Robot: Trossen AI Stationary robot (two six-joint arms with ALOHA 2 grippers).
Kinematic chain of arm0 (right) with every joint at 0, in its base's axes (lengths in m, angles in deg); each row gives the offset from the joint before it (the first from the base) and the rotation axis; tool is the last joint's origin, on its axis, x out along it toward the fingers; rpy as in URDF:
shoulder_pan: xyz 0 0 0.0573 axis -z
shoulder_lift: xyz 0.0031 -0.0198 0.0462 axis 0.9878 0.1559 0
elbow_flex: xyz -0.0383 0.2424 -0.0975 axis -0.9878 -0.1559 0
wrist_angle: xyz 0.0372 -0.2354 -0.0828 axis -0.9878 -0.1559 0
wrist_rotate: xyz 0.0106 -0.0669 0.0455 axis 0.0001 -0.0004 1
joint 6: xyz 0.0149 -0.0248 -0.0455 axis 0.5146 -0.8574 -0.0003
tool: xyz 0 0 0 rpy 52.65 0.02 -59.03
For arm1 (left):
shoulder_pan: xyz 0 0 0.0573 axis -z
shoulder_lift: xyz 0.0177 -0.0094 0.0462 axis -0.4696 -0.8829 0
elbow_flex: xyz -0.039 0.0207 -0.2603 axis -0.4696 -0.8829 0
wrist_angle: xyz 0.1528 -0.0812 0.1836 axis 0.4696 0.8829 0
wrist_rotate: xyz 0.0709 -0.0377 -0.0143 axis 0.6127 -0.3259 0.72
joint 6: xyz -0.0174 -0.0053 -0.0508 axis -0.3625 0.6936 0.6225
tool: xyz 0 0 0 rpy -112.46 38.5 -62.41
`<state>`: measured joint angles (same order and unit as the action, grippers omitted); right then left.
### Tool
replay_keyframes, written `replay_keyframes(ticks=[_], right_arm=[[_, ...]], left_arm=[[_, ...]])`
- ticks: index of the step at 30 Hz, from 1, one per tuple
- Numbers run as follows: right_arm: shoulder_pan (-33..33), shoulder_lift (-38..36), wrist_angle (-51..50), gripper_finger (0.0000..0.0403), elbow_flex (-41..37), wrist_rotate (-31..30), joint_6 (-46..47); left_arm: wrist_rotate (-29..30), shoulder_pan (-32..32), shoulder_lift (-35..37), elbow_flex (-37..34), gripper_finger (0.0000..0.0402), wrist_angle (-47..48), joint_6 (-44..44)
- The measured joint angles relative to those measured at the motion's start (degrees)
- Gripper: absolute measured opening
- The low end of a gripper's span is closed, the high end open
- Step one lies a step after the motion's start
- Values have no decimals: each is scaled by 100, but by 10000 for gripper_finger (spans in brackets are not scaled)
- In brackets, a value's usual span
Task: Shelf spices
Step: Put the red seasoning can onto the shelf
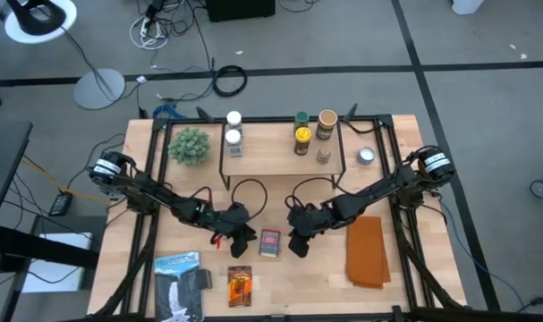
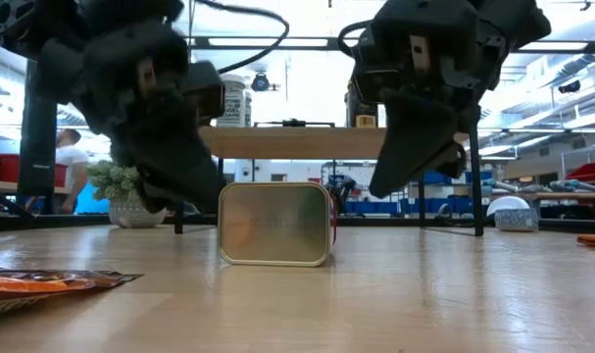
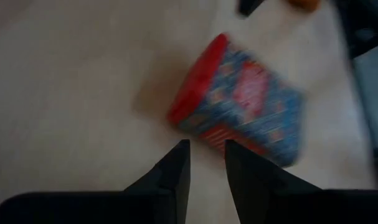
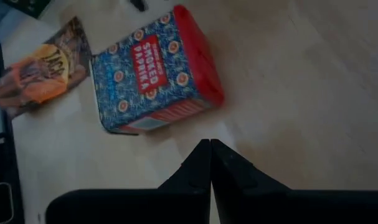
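A red-and-blue paprika tin (image 1: 269,242) lies flat on the table, label up, between my two grippers. My left gripper (image 3: 207,152) stands just to its left, its fingers a narrow gap apart with only table between them. My right gripper (image 4: 210,146) is shut, empty, and hangs clear of the table (image 2: 387,184) just right of the tin (image 4: 152,71). The shelf (image 1: 271,152) stands at the far side with several jars on its top board, among them white-lidded (image 1: 233,119) and yellow-lidded (image 1: 302,136). An orange-brown packet (image 1: 240,285) lies near the front edge. My left gripper points slanting down at the tin's long left side from the table's left. One fingertip (image 3: 233,152) stands right at that edge. Whether it touches the tin, I cannot tell.
A small potted plant (image 1: 190,145) stands at the shelf's left end. A folded orange cloth (image 1: 368,250) lies at the right, a blue-and-white flat package (image 1: 179,284) at the front left, a small round tin (image 1: 367,156) at the far right. People show in the room beyond.
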<state>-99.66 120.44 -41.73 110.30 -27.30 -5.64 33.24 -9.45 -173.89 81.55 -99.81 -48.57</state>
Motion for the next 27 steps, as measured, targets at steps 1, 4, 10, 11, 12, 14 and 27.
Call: replay_keyframes(ticks=[1, 4, 10, 11, 12, 14, 27], right_arm=[[0, 26, 33, 9, 0, -57, 4], [9, 71, 35, 4, 0, -134, 2], [67, 438, 560, 2, 9, -144, -107], [79, 545, 642, 2, 7, -97, -172], [83, 638, 704, 2, 7, -66, -211], [108, 746, 608, 1, -2, -94, -190], [140, 895, 1194, 1, 0, -427, -472]], left_arm=[[42, -20, 0, 0, 103, 147, -26], [96, -90, 0, 0, 103, 522, 13], [268, -196, 0, -2, 103, 561, -2], [272, -209, -23, -2, 103, 542, -12], [275, -220, -51, 0, 103, 517, -14], [274, -230, -88, -9, 103, 587, -16], [189, -238, -575, -3, 103, -324, -380]])
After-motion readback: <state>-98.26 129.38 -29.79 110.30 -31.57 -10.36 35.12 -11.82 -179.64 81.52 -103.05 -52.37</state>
